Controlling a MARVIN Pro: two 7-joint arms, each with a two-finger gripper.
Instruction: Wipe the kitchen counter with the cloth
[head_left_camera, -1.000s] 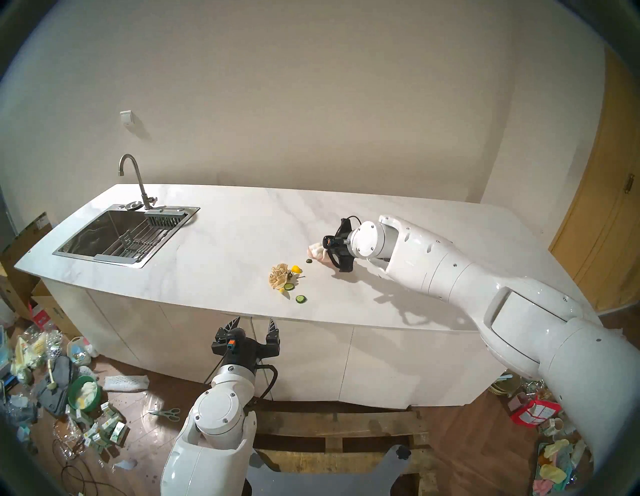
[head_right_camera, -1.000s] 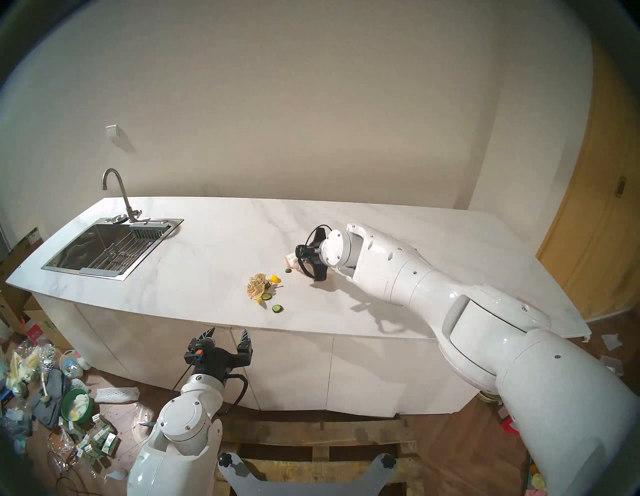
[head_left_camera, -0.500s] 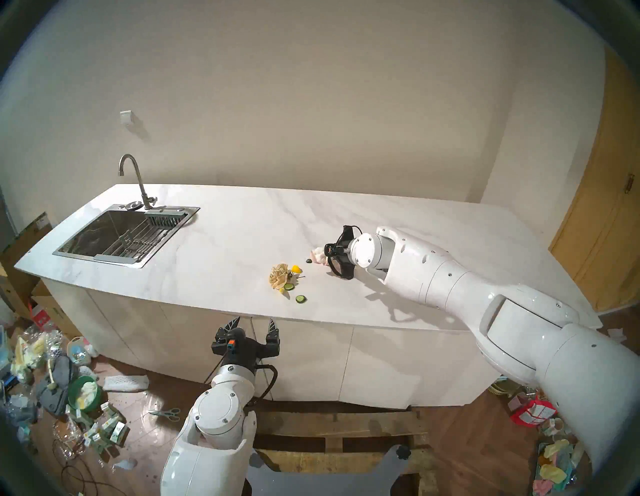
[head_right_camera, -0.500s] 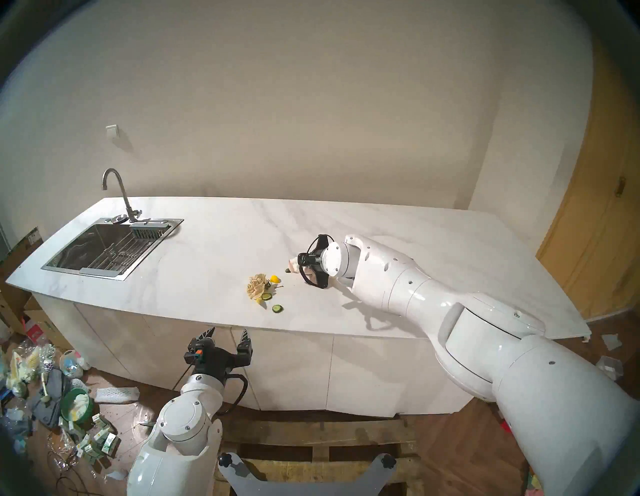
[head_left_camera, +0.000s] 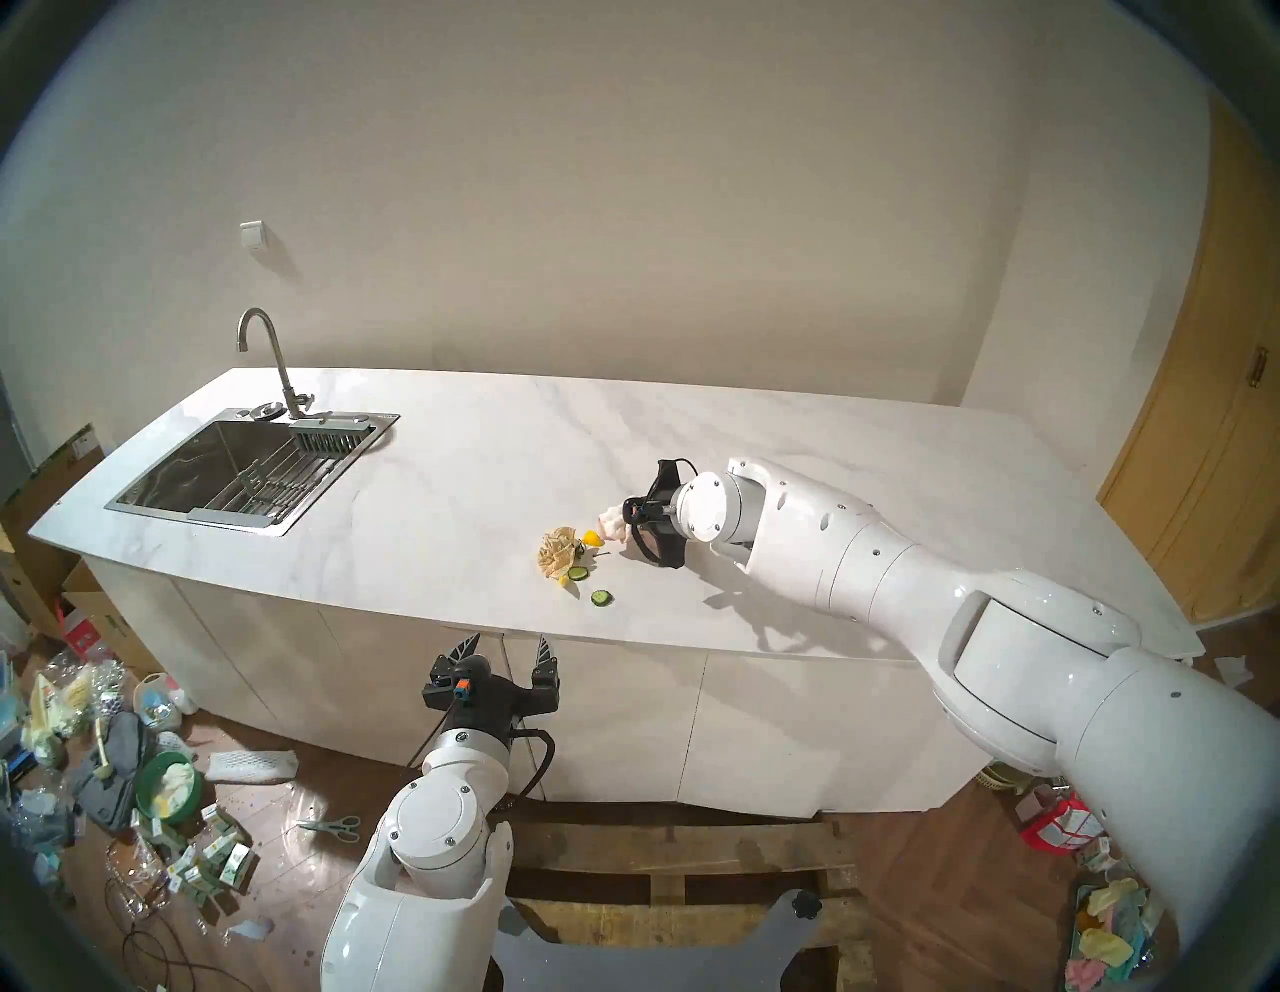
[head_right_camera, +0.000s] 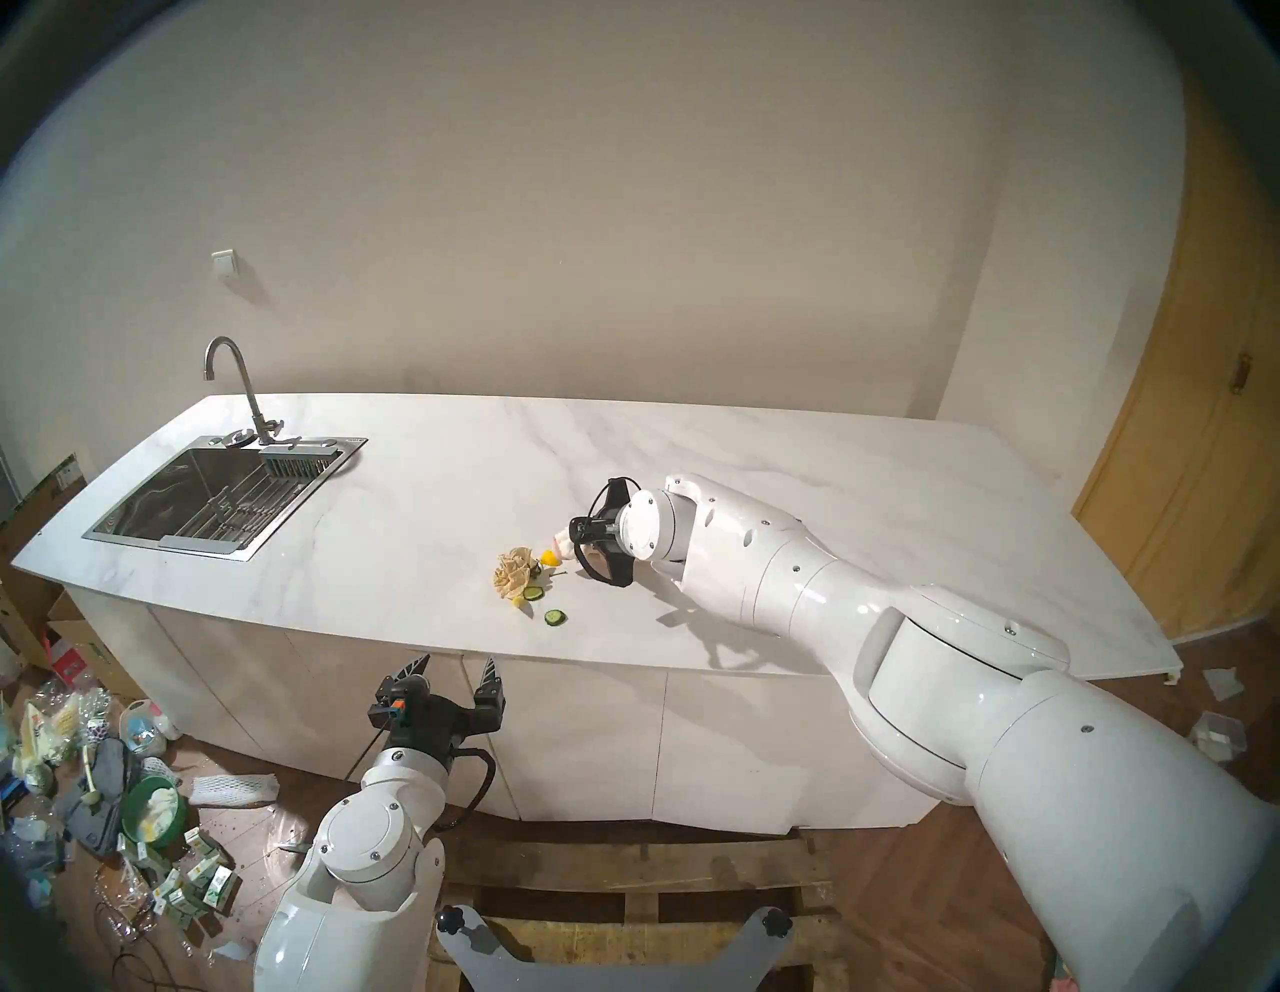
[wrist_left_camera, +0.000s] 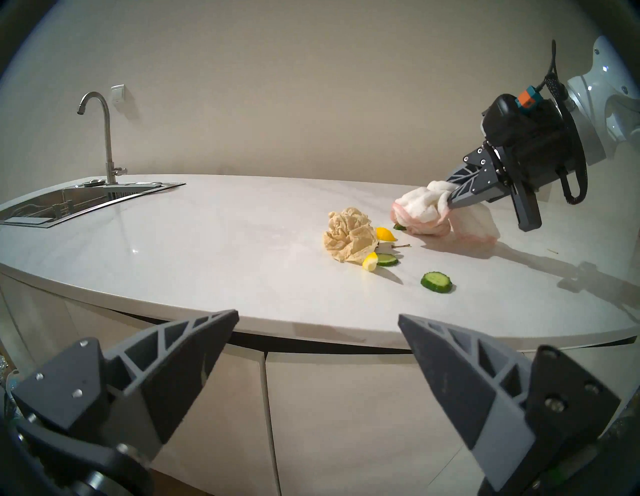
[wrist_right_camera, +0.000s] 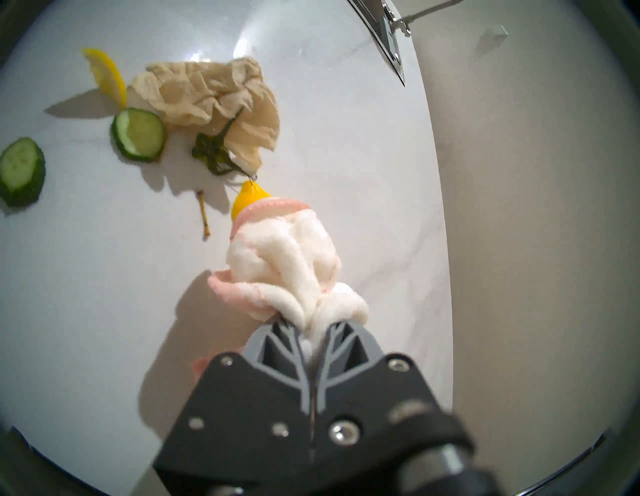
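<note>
Mid-frame in the head view, right gripper (wrist_right_camera: 313, 332) is clamped on the cloth (wrist_right_camera: 287, 256), dragging it on the kitchen counter (head_left_camera: 450, 485); front fold touches a lemon piece (wrist_right_camera: 247, 201). Paper wad (wrist_right_camera: 207, 93) and cucumber slices (wrist_right_camera: 138, 133) remain: wiping looks early. Left gripper (head_left_camera: 505, 654) idles wide, lower centre.

Kitchen counter (head_left_camera: 443, 485): cloth (wrist_left_camera: 420, 211), paper wad (wrist_left_camera: 349, 235), cucumber slices (wrist_left_camera: 436, 281), lemon wedges (wrist_left_camera: 370, 266)

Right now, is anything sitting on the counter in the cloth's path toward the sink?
Yes. The cloth, shut in the right gripper, already touches a yellow lemon piece. Beyond it lie the tan paper wad, a green stem and two cucumber slices.
</note>
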